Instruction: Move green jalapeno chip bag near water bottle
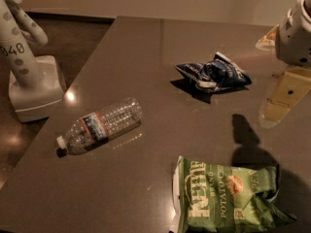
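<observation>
The green jalapeno chip bag (pixel 228 195) lies flat at the table's near right, its white lettering facing up. The water bottle (pixel 99 125) lies on its side at the near left, with its white cap pointing left. My gripper (pixel 276 68) hangs above the table's right edge, behind and to the right of the green bag and well clear of it. Its two yellowish fingers (pixel 285 97) stand apart with nothing between them. Its shadow falls on the table just behind the green bag.
A smaller dark blue and white chip bag (pixel 214 74) lies crumpled at mid-table, left of the gripper. A white robot base and arm (pixel 29 76) stand on the floor past the table's left edge. The brown glossy table (pixel 146 47) runs on toward the far wall.
</observation>
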